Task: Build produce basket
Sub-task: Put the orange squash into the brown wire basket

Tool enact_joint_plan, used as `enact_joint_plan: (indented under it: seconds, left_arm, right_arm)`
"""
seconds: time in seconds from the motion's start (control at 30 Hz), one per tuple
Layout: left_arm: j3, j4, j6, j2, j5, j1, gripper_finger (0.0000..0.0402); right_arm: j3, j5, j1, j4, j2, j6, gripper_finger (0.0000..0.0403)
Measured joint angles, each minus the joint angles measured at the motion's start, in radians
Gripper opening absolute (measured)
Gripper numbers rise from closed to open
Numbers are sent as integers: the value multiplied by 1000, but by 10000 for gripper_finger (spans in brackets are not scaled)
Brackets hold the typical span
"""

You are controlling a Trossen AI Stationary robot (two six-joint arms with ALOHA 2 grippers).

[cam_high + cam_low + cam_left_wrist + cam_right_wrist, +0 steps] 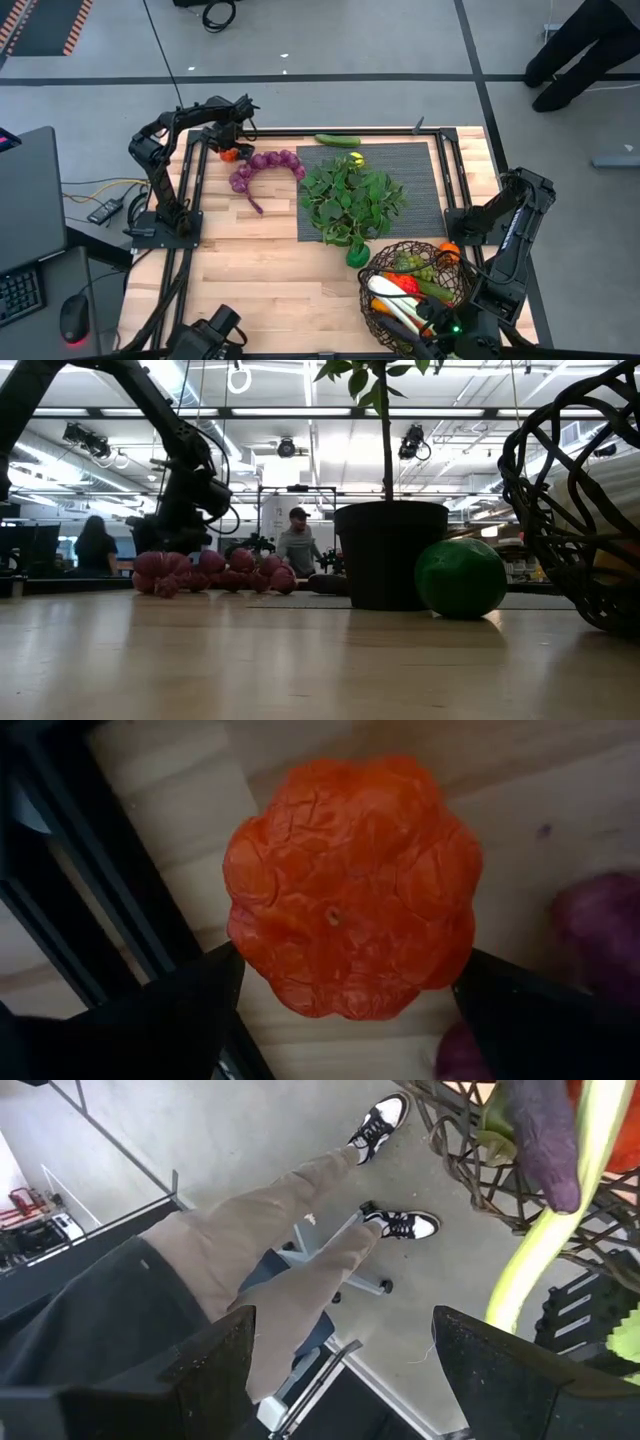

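The left claw point(230, 150) stood fully open around an orange tomato point(350, 885) on the tabletop point(260, 260), beside the purple onions point(262, 165). The right claw point(345, 1370) hung open and empty beside the basket point(415, 290), which held produce.

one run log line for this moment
left gripper: open around orange tomato | right gripper: open, empty, beside basket | purple onions: on table

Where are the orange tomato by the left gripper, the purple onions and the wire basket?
orange tomato point(350, 885): left wrist view, middle of its wrinkled top.
purple onions point(265, 163): high view, middle of the curved bunch.
wire basket point(372, 270): high view, left rim.
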Motion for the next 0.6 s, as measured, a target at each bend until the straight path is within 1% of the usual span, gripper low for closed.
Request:
enact_joint_plan:
  seconds: [0.2,0.4,0.6]
  left_arm:
    - [35,-11,53,0,-51,0,353]
    - [100,-4,55,0,-55,-2,353]
    - [103,12,54,7,-55,7,353]
  right_arm:
    - [0,0,0,9,0,-1,309]
    - [0,20,0,8,0,-6,309]
    - [0,35,0,18,0,-4,309]
